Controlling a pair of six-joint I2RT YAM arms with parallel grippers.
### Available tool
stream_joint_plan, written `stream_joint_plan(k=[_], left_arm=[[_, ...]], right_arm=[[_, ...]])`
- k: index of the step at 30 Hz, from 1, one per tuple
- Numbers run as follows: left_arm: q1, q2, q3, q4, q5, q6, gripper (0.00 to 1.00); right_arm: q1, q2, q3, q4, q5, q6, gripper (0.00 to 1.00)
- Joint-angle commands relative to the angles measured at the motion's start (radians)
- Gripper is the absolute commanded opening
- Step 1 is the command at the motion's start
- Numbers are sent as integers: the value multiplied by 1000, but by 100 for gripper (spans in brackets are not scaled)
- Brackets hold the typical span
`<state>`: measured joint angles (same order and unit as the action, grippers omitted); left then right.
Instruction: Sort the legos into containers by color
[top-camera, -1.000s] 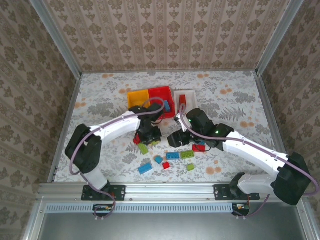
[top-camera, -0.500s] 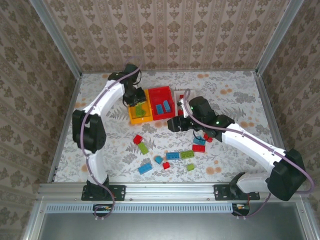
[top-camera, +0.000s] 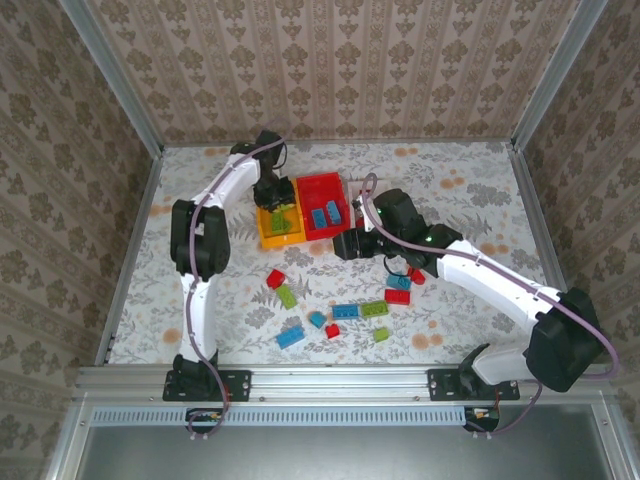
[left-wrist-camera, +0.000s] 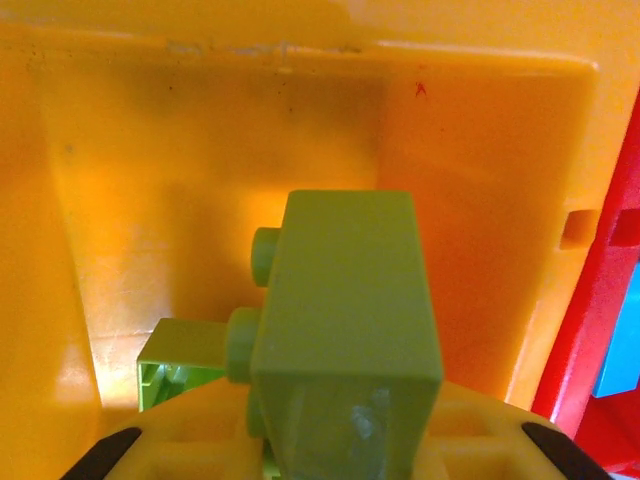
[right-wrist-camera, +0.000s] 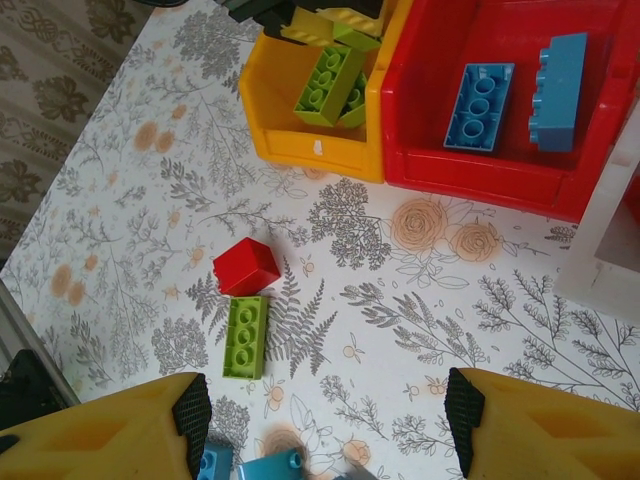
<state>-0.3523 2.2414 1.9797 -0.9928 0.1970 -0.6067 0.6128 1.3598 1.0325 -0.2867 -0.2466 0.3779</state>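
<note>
Legos (top-camera: 346, 311) — one lime brick (left-wrist-camera: 345, 320) sat between the left fingers (left-wrist-camera: 105, 458), grip unclear, inside the yellow-orange bin (left-wrist-camera: 480, 200). Right fingers (right-wrist-camera: 190, 415) stood wide apart, empty — beyond them a red brick (right-wrist-camera: 246, 267) and a green brick (right-wrist-camera: 243, 335) on the desk (right-wrist-camera: 400, 300); blue bricks (right-wrist-camera: 480, 105) lay in the red bin (right-wrist-camera: 470, 185).

Floral-print tablecloth (top-camera: 480, 190) across the whole table: grey ferns and orange blossoms on white. Beige-brown damask wallpaper (top-camera: 330, 70) on back wall and both side walls. Aluminium posts (top-camera: 110, 75) slanting up at left and right corners. Silver rail (top-camera: 330, 378) along the near edge, slotted strip (top-camera: 330, 415) just below, plain grey panel (top-camera: 330, 455) under that. Same cloth and wallpaper in right wrist view.
</note>
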Motion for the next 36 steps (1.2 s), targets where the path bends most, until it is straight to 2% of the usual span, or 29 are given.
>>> stream_joint_plan(k=[1, 6, 15, 19, 23, 27, 32, 36], left_arm=[[3, -3, -17, -49, -15, 19, 35], [3, -33, -28, -62, -39, 29, 48], [-12, -150, -16, -86, -81, 19, 51], [-31, -254, -72, -78, -108, -9, 52], [-53, -428, -232, -39, -148, -35, 53], [-50, -675, -485, 20, -162, -68, 57], [-30, -1006, -768, 38, -169, -117, 60], [2, -1257, -922, 36, -150, -149, 63]], right_arm=[[-5, 21, 38, 10, -5, 22, 67], [-5, 24, 52, 9, -1, 19, 67], [2, 107, 87, -45, 14, -37, 67], [79, 181, 149, -135, 86, -134, 68], [177, 298, 226, -169, 66, -129, 69], [273, 393, 259, -100, 72, -150, 78], [317, 551, 391, -144, 101, -199, 85], [343, 682, 525, -218, 161, -244, 88]])
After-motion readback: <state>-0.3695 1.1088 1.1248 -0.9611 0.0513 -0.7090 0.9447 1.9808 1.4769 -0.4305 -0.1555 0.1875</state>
